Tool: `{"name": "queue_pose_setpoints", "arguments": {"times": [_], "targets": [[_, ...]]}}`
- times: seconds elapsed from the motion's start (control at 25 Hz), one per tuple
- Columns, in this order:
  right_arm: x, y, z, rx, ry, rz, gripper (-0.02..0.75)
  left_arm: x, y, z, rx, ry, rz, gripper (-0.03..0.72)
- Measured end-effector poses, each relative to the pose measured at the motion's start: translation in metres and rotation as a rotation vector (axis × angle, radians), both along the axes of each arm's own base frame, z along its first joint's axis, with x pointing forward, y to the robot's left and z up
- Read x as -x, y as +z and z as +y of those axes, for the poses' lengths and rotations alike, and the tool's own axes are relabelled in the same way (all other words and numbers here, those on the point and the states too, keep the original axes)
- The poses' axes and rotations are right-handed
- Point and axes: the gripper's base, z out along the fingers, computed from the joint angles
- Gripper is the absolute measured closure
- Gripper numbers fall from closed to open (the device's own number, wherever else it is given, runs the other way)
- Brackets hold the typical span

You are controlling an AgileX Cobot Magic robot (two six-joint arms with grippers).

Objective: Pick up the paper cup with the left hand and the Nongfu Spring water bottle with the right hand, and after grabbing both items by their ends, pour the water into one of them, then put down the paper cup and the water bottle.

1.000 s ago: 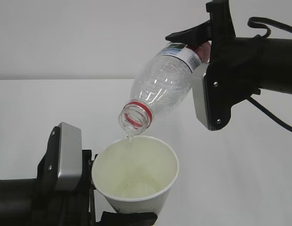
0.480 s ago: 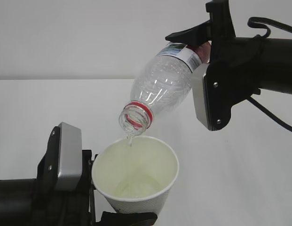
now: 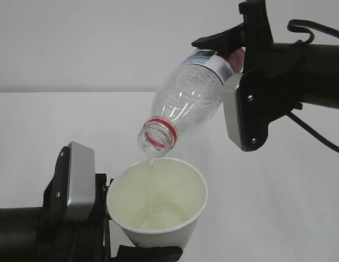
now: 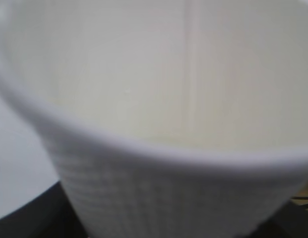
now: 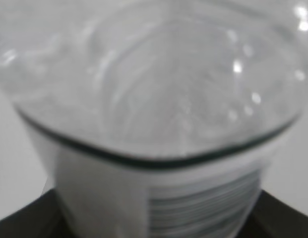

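Observation:
The white paper cup (image 3: 158, 188) is held upright at the bottom centre, and my left gripper (image 3: 128, 228) is shut on its lower wall. Just above it the clear Nongfu Spring water bottle (image 3: 188, 101) tilts mouth-down to the left, its red neck ring over the cup's far rim. My right gripper (image 3: 226, 71) is shut on the labelled base end. A thin stream of water (image 3: 151, 162) drops from the mouth into the cup, where a little pools (image 3: 153, 219). The cup (image 4: 158, 188) fills the left wrist view and the bottle (image 5: 158, 99) fills the right wrist view, hiding the jaws.
Under both arms is a white table (image 3: 60, 125), with a pale wall behind it. A black cable (image 3: 316, 136) loops off the right arm at the right edge.

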Motion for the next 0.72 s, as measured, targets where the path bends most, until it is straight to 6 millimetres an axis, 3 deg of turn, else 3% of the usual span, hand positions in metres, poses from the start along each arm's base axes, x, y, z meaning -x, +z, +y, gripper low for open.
{"name": "queue_pose_setpoints", "arguments": {"times": [0.72], "targets": [[0.0001, 0.0001, 0.0001, -0.001, 0.001, -0.001, 0.269, 0.0, 0.0, 0.0, 0.0, 0.0, 0.0, 0.16]]}}
